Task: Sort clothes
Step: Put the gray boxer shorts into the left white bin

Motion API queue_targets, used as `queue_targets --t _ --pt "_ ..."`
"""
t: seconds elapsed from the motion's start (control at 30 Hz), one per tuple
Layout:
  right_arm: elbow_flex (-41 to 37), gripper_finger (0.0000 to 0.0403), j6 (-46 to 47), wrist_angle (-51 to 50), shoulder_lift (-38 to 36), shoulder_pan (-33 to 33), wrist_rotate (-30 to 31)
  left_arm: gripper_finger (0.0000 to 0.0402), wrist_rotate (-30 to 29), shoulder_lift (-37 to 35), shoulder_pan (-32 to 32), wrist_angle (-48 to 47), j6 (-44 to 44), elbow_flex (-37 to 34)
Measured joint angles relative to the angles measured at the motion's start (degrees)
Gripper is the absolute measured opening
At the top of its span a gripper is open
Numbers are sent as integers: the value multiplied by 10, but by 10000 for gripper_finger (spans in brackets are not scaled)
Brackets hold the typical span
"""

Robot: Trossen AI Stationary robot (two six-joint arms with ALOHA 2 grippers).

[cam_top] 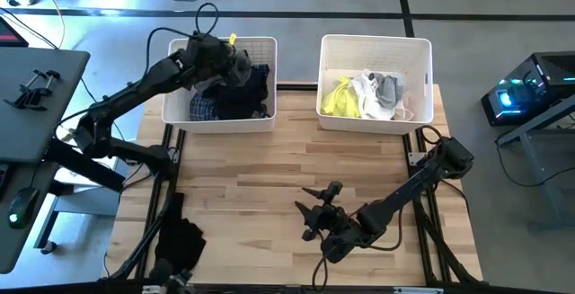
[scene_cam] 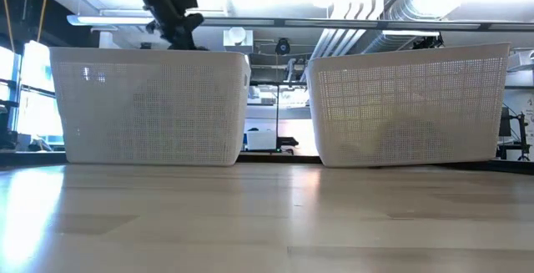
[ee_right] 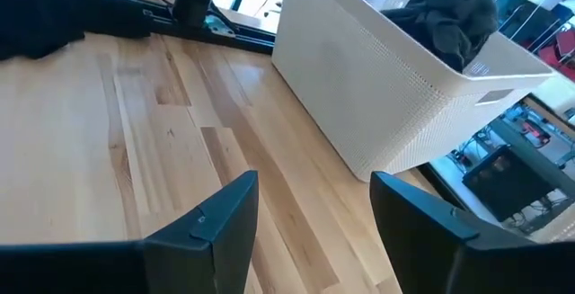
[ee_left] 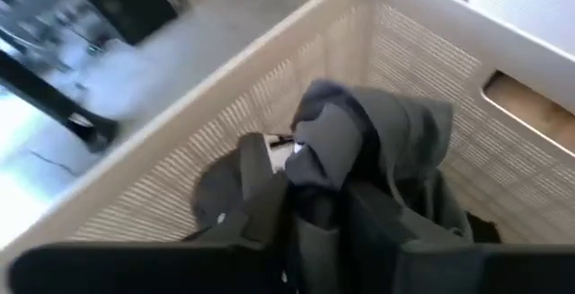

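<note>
Parted and empty, the right gripper (cam_top: pixel 313 211) hovers over the table's (cam_top: pixel 269 164) middle. Dark clothes (cam_top: pixel 235 96) fill the left bin (cam_top: pixel 220 121) at the far edge; the left gripper (cam_top: pixel 241 67) above them pinches a grey garment (ee_left: pixel 359 150). Pale clothes (cam_top: pixel 364 96) lie in the right bin (cam_top: pixel 375 123).

We see a light wood table (cam_top: pixel 296 177) with two white bins (cam_top: pixel 220 114) (cam_top: pixel 375 119) along the far edge and a black garment (cam_top: pixel 180 240) at the near-left corner.
</note>
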Motion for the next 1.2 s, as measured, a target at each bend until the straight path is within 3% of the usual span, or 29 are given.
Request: queue_targets --t 0.07,0.27,0.53,0.73,0.8,0.93,1.0,1.07,1.2 --pt "0 204 14 -9 0 0 -9 108 19 4 11 -9 -15 0" --pt "0 204 57 -43 0 0 -23 159 2 -20 21 -49 -43 15" --pt "0 204 65 -52 0 0 -23 159 -1 -39 3 -216 -50 124" --pt "0 204 65 -66 1 0 -22 149 48 -76 -65 -259 -70 116" --pt "0 204 65 -67 3 -2 -22 144 17 -86 -95 -239 -68 95" --pt "0 204 65 -65 11 -11 -23 128 -162 -83 -120 -133 -59 46" --pt "0 204 66 -65 14 -17 -28 117 -194 -69 -106 -58 -29 19" --pt "0 204 74 -65 14 -22 -44 103 -161 -41 -81 -19 -23 -3" --pt "0 204 75 -62 14 -21 -50 71 -38 38 -38 -15 -33 -27"
